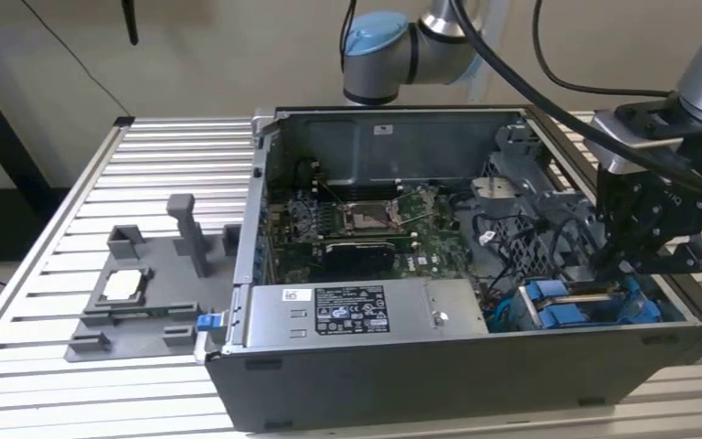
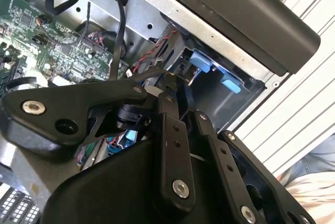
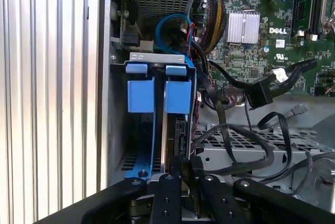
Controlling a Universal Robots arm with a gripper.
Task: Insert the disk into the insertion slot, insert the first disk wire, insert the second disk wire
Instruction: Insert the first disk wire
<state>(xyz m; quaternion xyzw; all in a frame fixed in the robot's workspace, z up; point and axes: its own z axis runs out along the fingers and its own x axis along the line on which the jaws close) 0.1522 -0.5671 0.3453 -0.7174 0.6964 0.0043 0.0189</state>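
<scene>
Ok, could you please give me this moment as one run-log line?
step: insertion | gripper: low at insertion slot, by disk | disk: on edge inside slot | black wire connector: loose, unplugged

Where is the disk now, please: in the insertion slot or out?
In: the disk stands on edge inside the insertion slot, its blue carrier showing, with the gripper close by.
</scene>
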